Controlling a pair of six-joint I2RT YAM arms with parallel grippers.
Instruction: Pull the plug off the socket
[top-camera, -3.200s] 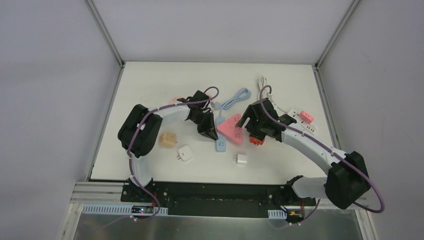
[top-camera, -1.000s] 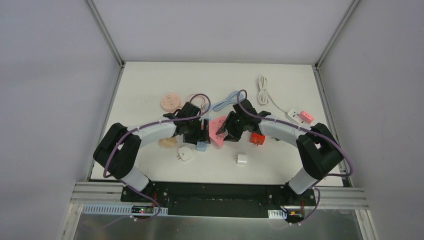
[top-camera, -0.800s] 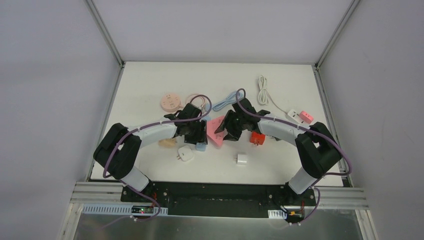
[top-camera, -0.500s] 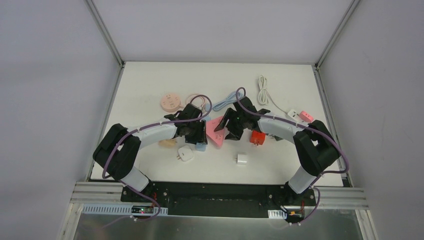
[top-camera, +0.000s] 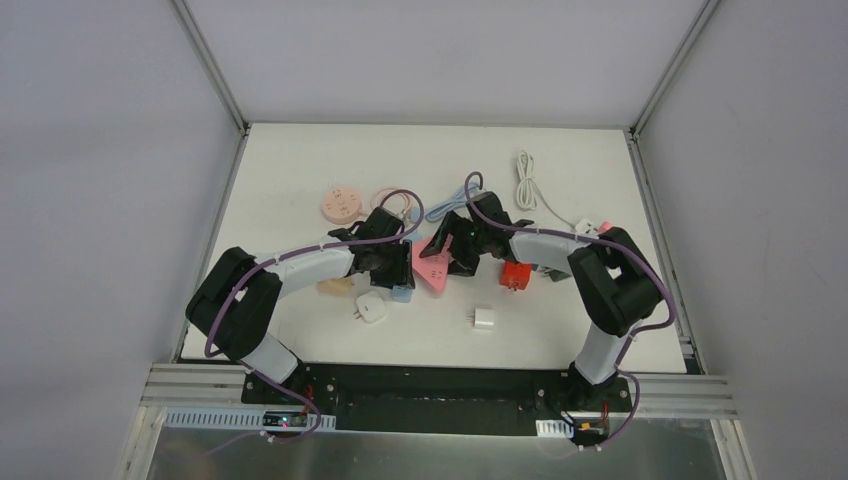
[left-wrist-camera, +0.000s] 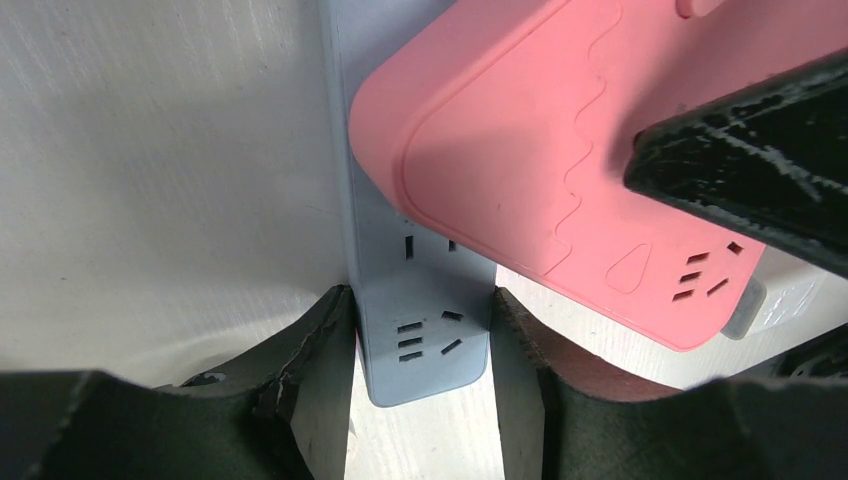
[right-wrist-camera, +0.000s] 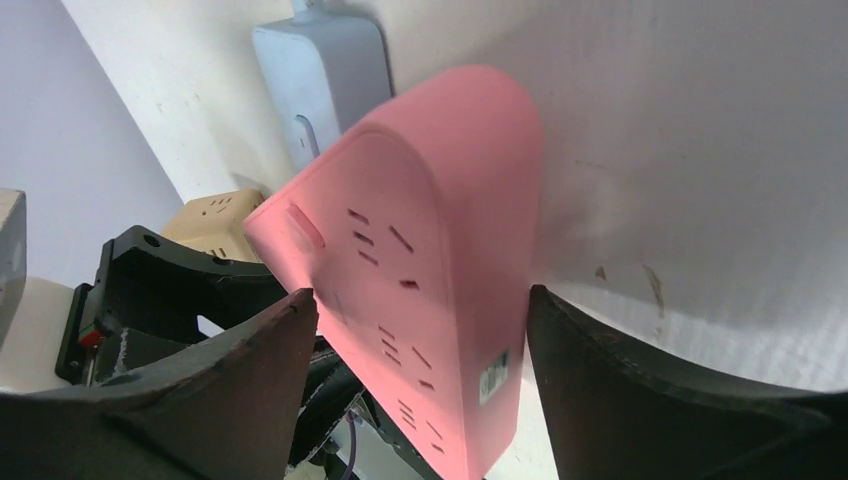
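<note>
Pink plug between right hand's open fingers; left hand pinches blue socket; label unreadable.

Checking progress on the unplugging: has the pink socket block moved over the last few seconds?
Yes. The pink socket block has shifted left, away from the red adapter, which stayed put.

Pink plug tilted, pt. over blue socket strip.

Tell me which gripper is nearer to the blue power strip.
Left. The left gripper has a finger against each side of the end of the blue power strip; the right gripper straddles the pink socket lying over that strip.
</note>
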